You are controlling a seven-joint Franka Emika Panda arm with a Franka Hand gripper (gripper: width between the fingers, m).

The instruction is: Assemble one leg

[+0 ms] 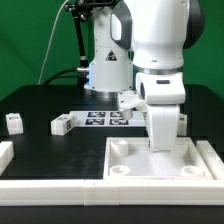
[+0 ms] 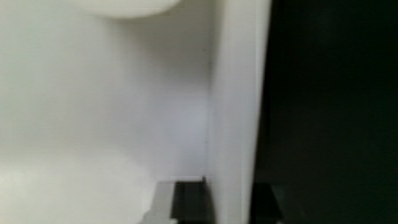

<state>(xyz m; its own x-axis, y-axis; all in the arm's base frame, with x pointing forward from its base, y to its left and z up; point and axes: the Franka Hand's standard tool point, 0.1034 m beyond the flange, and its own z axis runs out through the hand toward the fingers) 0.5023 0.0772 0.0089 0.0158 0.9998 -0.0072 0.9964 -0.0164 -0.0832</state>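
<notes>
Small white legs with marker tags lie loose on the black table: one leg (image 1: 14,122) at the exterior view's left, a second (image 1: 63,124) right of it, a third (image 1: 128,100) just beside the arm. My gripper (image 1: 165,147) reaches straight down onto the far rim of the large white tray-like piece (image 1: 130,160). In the wrist view my gripper (image 2: 231,206) straddles the tray's upright wall (image 2: 233,110), one dark finger (image 2: 191,204) on the inner side, pressed against it. A round corner socket (image 2: 134,8) shows nearby. No leg is held.
The marker board (image 1: 104,118) lies flat on the table between the legs and the arm. A white fence piece (image 1: 60,187) runs along the front edge and up the exterior view's left (image 1: 5,153). The robot base stands at the back.
</notes>
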